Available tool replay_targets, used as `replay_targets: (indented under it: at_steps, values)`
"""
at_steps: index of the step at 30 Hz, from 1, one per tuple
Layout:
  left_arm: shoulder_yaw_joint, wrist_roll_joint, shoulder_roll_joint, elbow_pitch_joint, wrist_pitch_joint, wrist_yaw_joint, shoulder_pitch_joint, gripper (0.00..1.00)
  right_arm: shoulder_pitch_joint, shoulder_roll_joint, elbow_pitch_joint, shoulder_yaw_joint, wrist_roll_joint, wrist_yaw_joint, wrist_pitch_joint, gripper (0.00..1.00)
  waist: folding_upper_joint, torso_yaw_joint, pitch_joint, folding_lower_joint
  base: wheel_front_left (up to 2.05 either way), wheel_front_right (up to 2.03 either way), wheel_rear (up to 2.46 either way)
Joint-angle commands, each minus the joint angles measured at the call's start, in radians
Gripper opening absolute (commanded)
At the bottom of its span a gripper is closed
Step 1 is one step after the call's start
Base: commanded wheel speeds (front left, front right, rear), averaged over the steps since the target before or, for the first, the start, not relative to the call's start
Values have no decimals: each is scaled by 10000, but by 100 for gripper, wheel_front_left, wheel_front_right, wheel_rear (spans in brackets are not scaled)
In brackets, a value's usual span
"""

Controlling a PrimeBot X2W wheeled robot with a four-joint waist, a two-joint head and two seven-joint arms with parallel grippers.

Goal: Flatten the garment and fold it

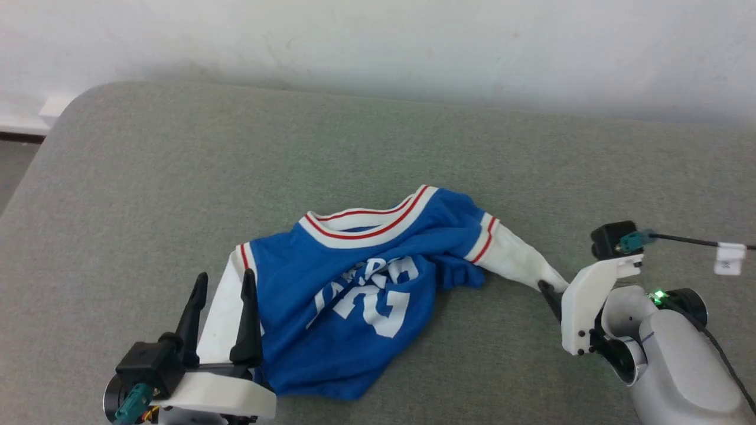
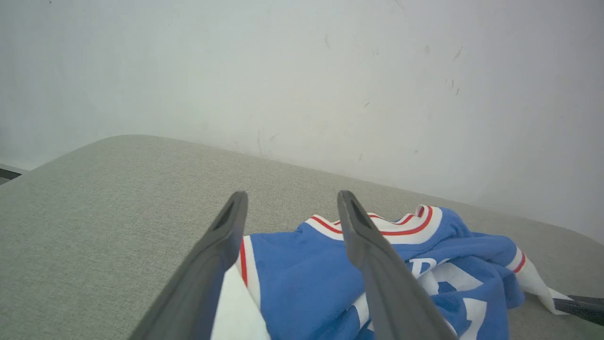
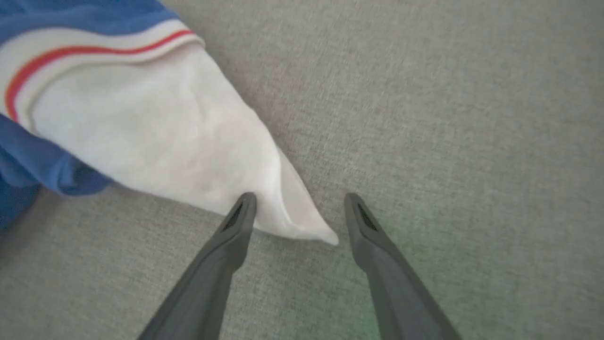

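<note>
shirt (image 1: 354, 295) lies crumpled on the grey cushion (image 1: 147, 177), bunched between the 2 grippers, collar (image 1: 378, 227) on the far side from both sets of jaws, lettering creased in the middle. left gripper (image 1: 225, 275) has its jaws spread, and the white left sleeve (image 1: 220, 319) runs well below the 2 fingers, blue body just outside the inner finger. nothing pinched there. over to the right gripper (image 3: 300, 196): jaws spread too, and the pointed tip of the right sleeve (image 3: 179, 132) sits in the gap, 1 finger touching its edge, the other over bare cushion just beside the tip. not closed on it yet, so i'd call this the line-up for a grab at both sleeves

handling-wise, this looks like thin, soft jersey cloth: light, floppy, no stiffness to help, and likely to drag its folds along the cushion when pulled. best holds, to my eye, are the sleeve ends, the right one lying inside its pair of jaws. the red-striped bands where sleeve meets body look thicker and would give a firmer bite. pinch too little at that right tip and it could slip out, while drawing both sleeves apart should spread the bunched body flat
</note>
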Motion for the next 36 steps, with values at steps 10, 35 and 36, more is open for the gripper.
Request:
replay_targets:
  at_steps: [10, 35, 36]
  values:
    - [148, 176, -111, 207, -55, -139, -242, 100, -687, -232, 1477, 1478, 1749, -7, 2039, 0, -1, 306, 120, -1, 0, 0, 0]
    - [435, 84, 235, 571, 309, 94, 451, 100, 5464, 428, -5031, -4402, 161, -7, 1112, 0, -1, -1312, -570, -1, 0, 0, 0]
    - [429, 81, 268, 610, 371, 95, 457, 100, 5485, 483, -4967, -4320, 120, -7, 946, 9, -1, -1341, -577, -1, 0, 0, 0]
